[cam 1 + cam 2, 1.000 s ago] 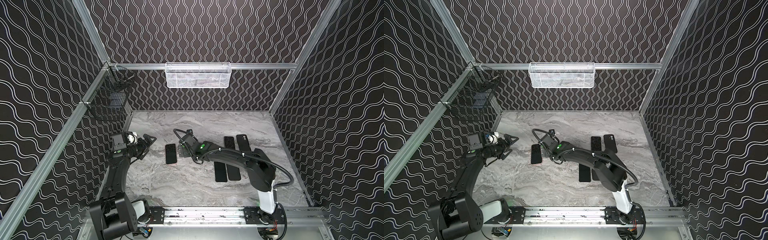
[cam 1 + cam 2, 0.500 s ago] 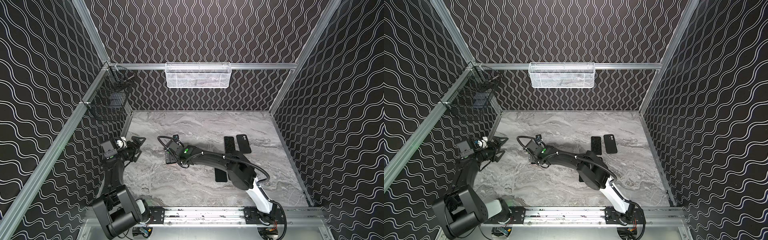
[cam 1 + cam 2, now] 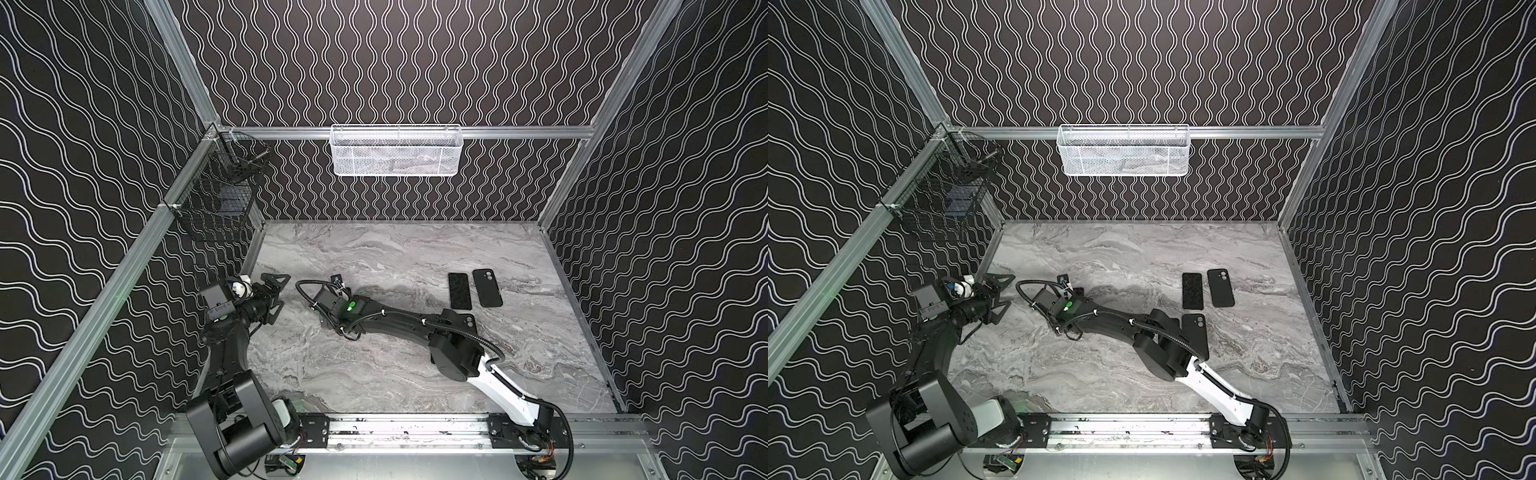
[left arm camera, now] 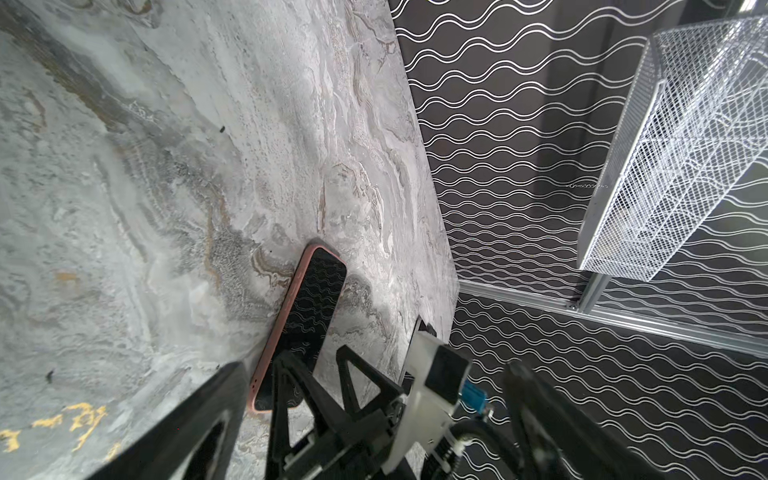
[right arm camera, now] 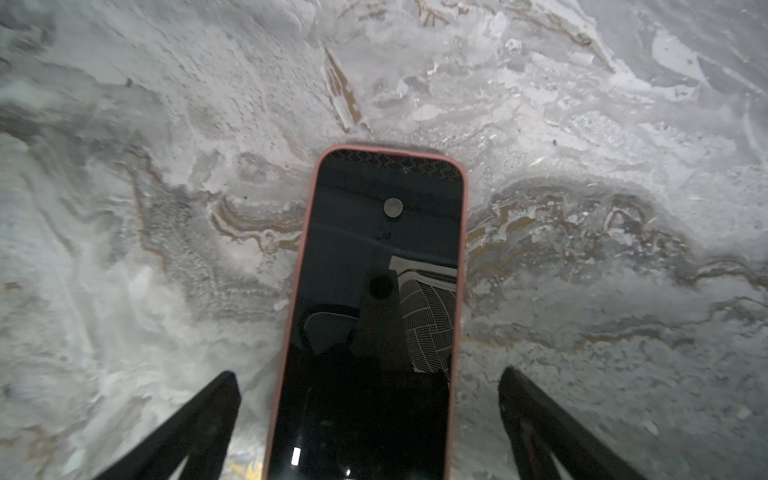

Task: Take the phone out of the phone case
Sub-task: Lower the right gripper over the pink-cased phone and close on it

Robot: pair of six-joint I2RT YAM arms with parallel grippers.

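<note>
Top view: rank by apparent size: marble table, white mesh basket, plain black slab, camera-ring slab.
1. marble table
2. white mesh basket
3. plain black slab and camera-ring slab: look alike, unranked.

A robotics lab cell is shown. A marble-patterned tabletop [image 3: 395, 257] is enclosed by wave-patterned panels [image 3: 395, 62] in aluminium framing [image 3: 519, 132], and robot arms [image 3: 399, 328] are mounted on a front rail [image 3: 407, 428].

Nothing legible anywhere. Faint pale lettering on the black camera block [image 3: 220, 309] at the left arm's wrist, seen in both top views, too small to read. Broken yellow marks [image 4: 79, 417] on the marble table [image 4: 124, 166], worn and smeared past reading as letters or digits.
</note>
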